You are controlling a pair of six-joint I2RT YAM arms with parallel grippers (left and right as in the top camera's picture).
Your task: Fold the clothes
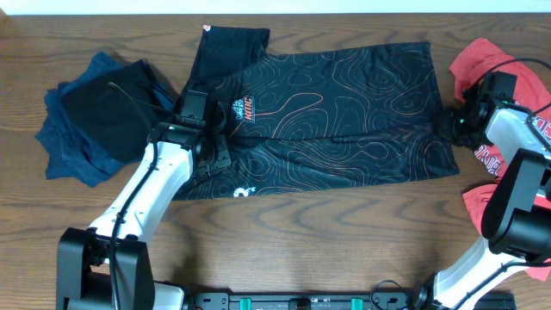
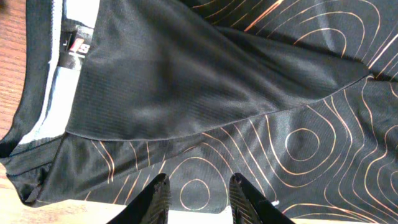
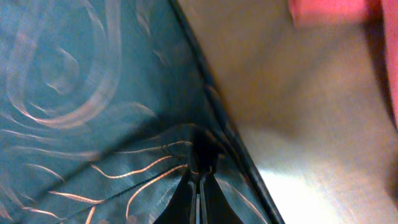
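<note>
1. The black jersey [image 1: 344,112] lay spread flat on the table [image 1: 327,224], between the 2 arms.
2. The left gripper [image 2: 196,186] stood over its left part, and we saw the fingers only narrowly apart.
3. The right gripper [image 3: 199,177] was closed, pinching the jersey's right edge.

You have two claws over one table [image 1: 344,224]: the left claw [image 2: 198,186] and the right claw [image 3: 199,183], each with two fingers. One black jersey [image 1: 344,112] reaches from one claw to the other. Outward of the left claw you count one heap of dark blue clothes [image 1: 77,138], at least two pieces. Around the right claw, red cloth [image 1: 478,56] shows in several patches; you cannot tell how many garments.
</note>
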